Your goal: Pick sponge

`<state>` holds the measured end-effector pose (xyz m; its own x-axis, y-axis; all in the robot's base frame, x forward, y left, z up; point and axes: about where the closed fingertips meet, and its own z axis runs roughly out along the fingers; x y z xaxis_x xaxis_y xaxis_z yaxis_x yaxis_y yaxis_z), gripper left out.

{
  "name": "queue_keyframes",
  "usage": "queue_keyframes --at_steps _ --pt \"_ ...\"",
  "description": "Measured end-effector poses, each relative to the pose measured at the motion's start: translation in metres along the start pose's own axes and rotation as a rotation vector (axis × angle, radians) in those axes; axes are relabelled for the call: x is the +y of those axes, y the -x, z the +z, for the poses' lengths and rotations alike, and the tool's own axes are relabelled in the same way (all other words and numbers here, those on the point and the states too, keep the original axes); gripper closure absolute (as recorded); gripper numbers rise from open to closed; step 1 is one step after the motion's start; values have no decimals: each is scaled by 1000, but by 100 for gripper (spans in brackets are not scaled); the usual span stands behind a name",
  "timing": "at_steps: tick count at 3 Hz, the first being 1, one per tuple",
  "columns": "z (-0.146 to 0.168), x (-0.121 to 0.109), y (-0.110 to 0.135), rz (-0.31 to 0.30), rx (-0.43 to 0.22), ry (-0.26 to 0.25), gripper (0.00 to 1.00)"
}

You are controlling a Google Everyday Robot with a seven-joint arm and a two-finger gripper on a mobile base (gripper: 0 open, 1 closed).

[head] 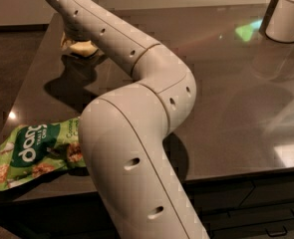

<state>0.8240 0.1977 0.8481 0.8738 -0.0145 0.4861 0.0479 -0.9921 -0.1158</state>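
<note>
The sponge [81, 48] is a small pale yellow block lying on the dark table [236, 93] near its far left corner. Only part of it shows under my arm. My gripper [68, 36] is at the end of the white arm, right over the sponge's left side and mostly hidden behind the forearm. I cannot tell whether it touches the sponge. The arm [151, 78] runs from the near bottom up across the table's left half.
A green snack bag [32, 153] lies at the table's near left corner, partly behind my arm. A white cylindrical container [288, 15] stands at the far right. The table's left edge runs close to the sponge.
</note>
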Motion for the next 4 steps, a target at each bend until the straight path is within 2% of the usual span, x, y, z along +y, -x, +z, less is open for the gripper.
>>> queue_keyframes --at_steps 1,3,4 --pt "2 3 3 -5 -16 16 40" --pt "-10 9 -4 20 -3 17 85" --pt "-28 11 -7 45 1 -5 100"
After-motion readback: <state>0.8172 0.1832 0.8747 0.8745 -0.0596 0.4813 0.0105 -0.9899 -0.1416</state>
